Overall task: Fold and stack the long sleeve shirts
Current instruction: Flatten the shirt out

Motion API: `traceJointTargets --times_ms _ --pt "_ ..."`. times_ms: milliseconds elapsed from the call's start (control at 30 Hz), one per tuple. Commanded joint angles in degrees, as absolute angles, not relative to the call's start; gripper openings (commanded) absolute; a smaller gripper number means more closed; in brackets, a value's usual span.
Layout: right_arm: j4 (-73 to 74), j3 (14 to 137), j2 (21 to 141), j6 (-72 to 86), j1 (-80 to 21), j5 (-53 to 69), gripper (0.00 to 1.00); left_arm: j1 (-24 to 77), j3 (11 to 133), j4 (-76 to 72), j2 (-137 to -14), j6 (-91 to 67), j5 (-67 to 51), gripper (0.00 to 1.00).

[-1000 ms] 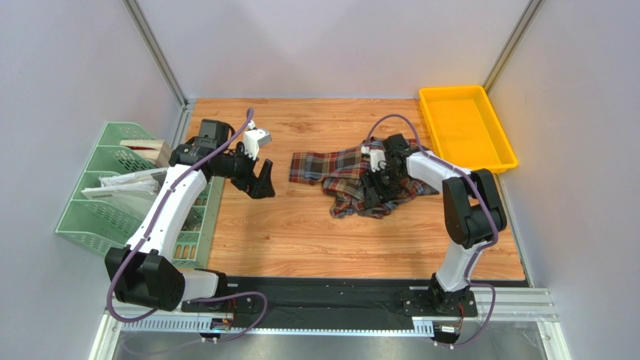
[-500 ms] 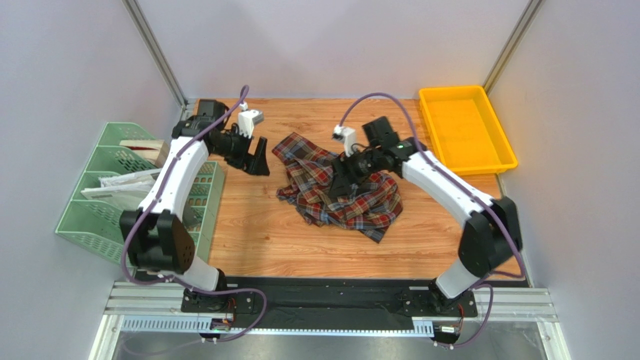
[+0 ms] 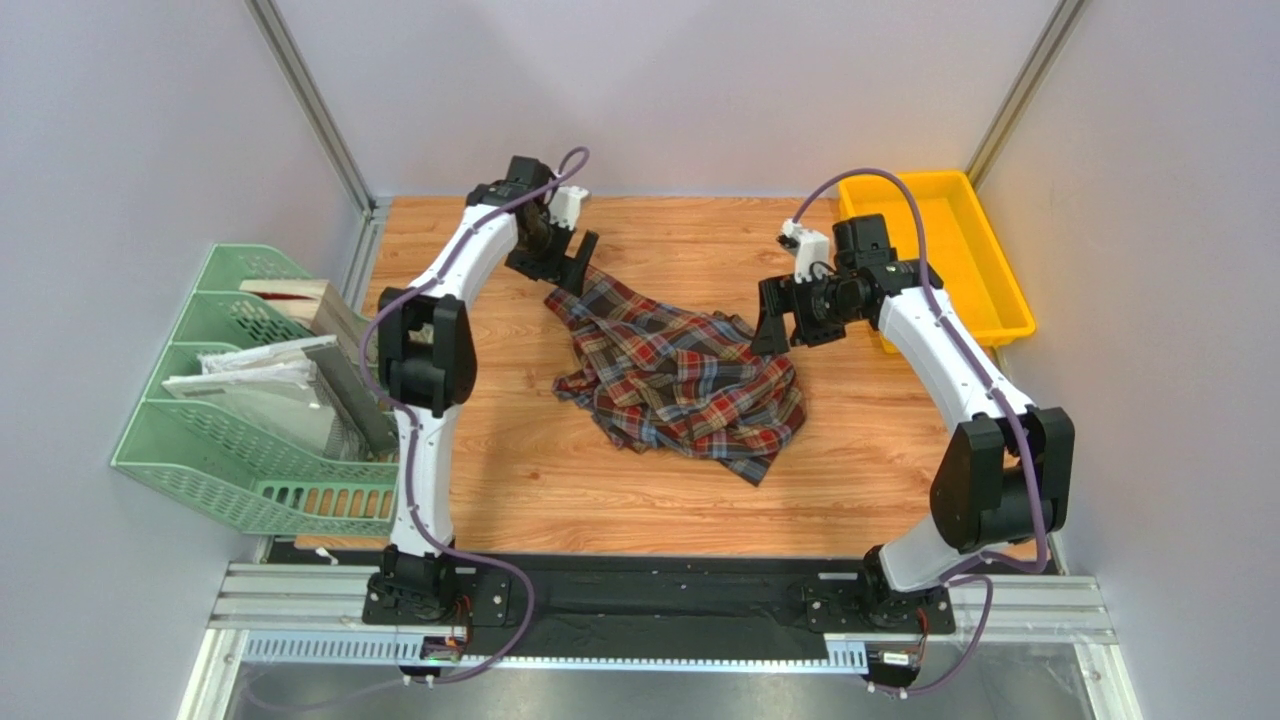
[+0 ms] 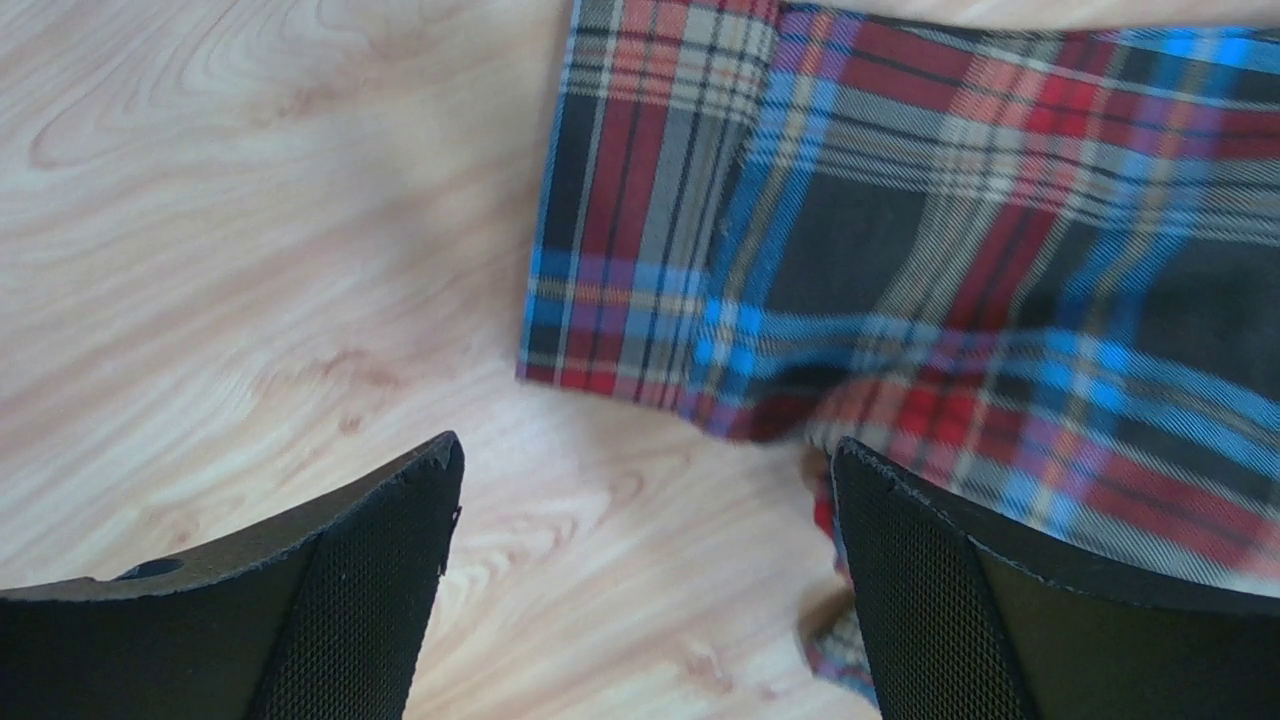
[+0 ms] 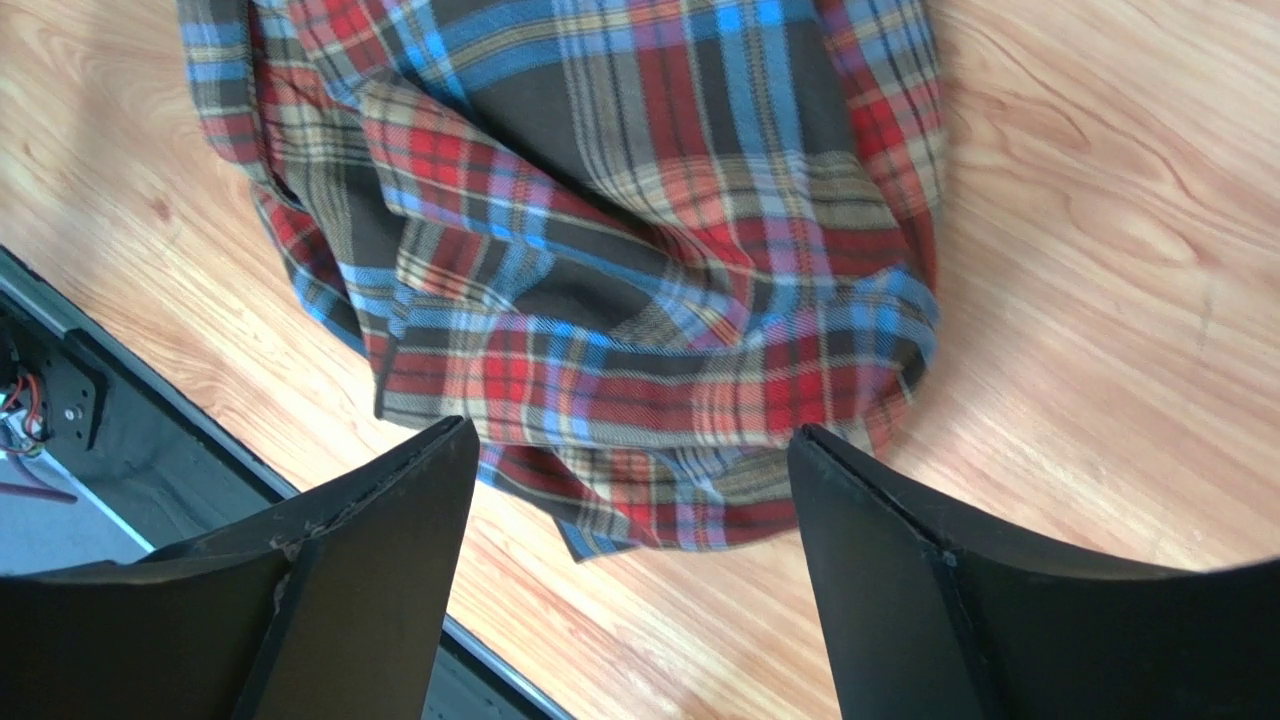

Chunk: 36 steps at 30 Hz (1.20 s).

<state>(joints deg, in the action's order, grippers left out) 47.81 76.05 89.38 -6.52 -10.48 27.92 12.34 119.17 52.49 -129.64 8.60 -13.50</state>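
Shirt [image 3: 676, 383] lies released; right gripper [image 3: 774, 321] has withdrawn, left gripper [image 3: 577, 260] reached its corner.

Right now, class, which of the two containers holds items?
The green rack on the left: papers and a box sit in its slots; the yellow tray at right shows nothing inside.

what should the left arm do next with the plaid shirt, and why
Probably lower the left pincer and close it on the shirt corner beneath it. The shirt lies crumpled, and the right pincer is open and empty too, so the shirt likely needs spreading out before any fold.
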Motion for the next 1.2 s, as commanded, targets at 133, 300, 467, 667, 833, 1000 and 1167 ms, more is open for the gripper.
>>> traceJointTargets --times_ms 133,300,467,667,833,1000,1167 --pt "51.94 73.21 83.06 -9.23 -6.42 27.33 0.82 16.69 128.13 54.49 -138.76 9.05 -1.33 0.97" --pt "53.17 73.47 81.39 -9.49 -5.01 27.25 0.87 18.19 130.78 58.09 -142.99 9.58 -2.98 0.9" --pt "53.88 75.32 80.25 -9.67 -4.92 26.72 0.9 18.37 138.68 64.59 -147.22 10.81 -8.7 0.3" --pt "53.53 78.83 78.05 -9.49 -4.92 27.77 0.91 18.46 147.48 65.58 -132.4 14.23 -14.49 0.0" --pt "50.63 79.81 74.28 -10.63 -4.92 29.88 0.92 18.9 141.01 49.19 -106.86 11.61 -22.05 0.0" --pt "40.1 76.3 66.37 -10.72 -4.92 33.21 0.96 19.16 133.17 32.11 -89.95 5.63 -31.87 0.0" --pt "32.7 76.11 62.32 -13.09 -5.01 36.38 1.0 19.07 128.23 16.98 -82.8 0.97 -39.54 0.0"
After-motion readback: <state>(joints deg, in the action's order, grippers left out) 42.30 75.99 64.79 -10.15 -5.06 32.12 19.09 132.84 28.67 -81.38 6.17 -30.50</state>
